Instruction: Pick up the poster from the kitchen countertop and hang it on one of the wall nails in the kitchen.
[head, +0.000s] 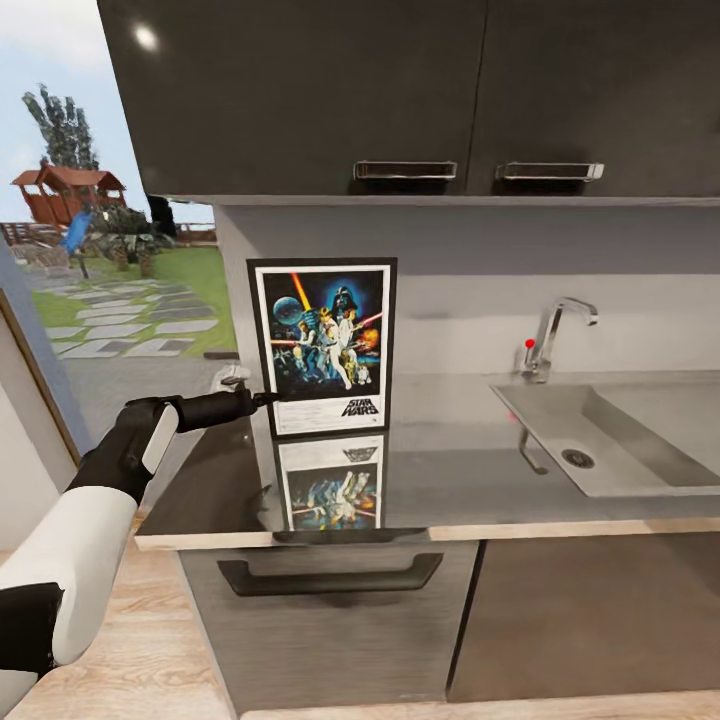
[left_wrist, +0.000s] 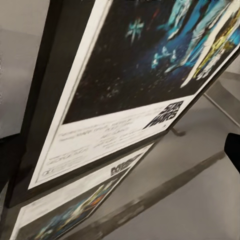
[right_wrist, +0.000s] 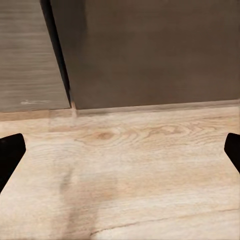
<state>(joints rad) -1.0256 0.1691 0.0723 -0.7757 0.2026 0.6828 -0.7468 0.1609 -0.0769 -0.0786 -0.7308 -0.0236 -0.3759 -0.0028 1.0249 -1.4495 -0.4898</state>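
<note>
Glossy grey countertop (head: 450, 490), steel sink (head: 640, 440), wood floor (right_wrist: 130, 170)

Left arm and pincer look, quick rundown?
Left arm: glossy white rounded shell sections split by black bands, black elbow joint, a white panel on the black forearm. Slim black wrist tapers to the left pincer, also black. No cables or markings visible.

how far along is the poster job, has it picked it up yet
Early stage. Done: the robot is at the kitchen countertop, left arm extended. In hand: the left gripper is at the left edge of the poster, which stands upright on the counter against the wall; whether it is gripped cannot be told. The right gripper is open over the floor. Left: lifting it and hanging it on a nail.
</note>
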